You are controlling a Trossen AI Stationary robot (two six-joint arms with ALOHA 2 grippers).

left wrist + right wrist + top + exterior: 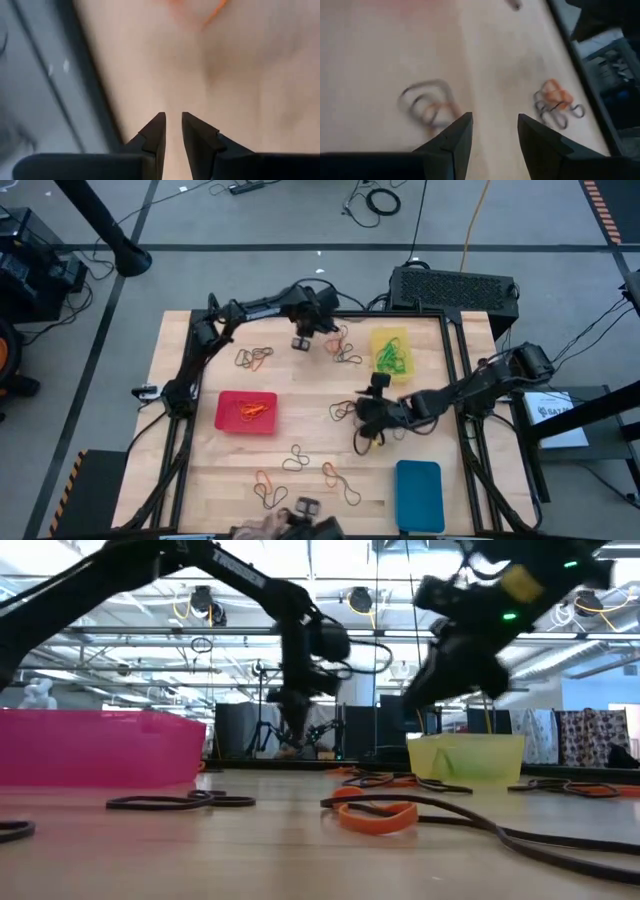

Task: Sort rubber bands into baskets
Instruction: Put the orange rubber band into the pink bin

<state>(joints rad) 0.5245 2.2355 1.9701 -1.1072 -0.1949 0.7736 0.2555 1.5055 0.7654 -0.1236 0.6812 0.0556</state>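
At the near edge of the wooden surface (200, 480), loose rubber bands (300, 465) lie in small dark and orange tangles, and the blue basket (419, 495) sits at the near right corner. Toward the middle, the red basket (246, 412) rests on the left half with orange bands inside it. Level with it on the right half, the right end effector (367, 418) hangs just over a dark tangle, its two fingers parted with nothing between them; its wrist view shows a dark-and-orange loop cluster (427, 105) on the wood just ahead of the fingertips (462, 125) and another cluster (555, 102) nearer the surface's edge. Farther back, the yellow basket (391, 352) stands near the far right corner holding green bands. Beside it, toward the far edge's middle, the left end effector (302, 343) hovers above bare wood, fingers slightly apart and empty, with more bands (254, 358) to its left and others (343, 348) to its right.
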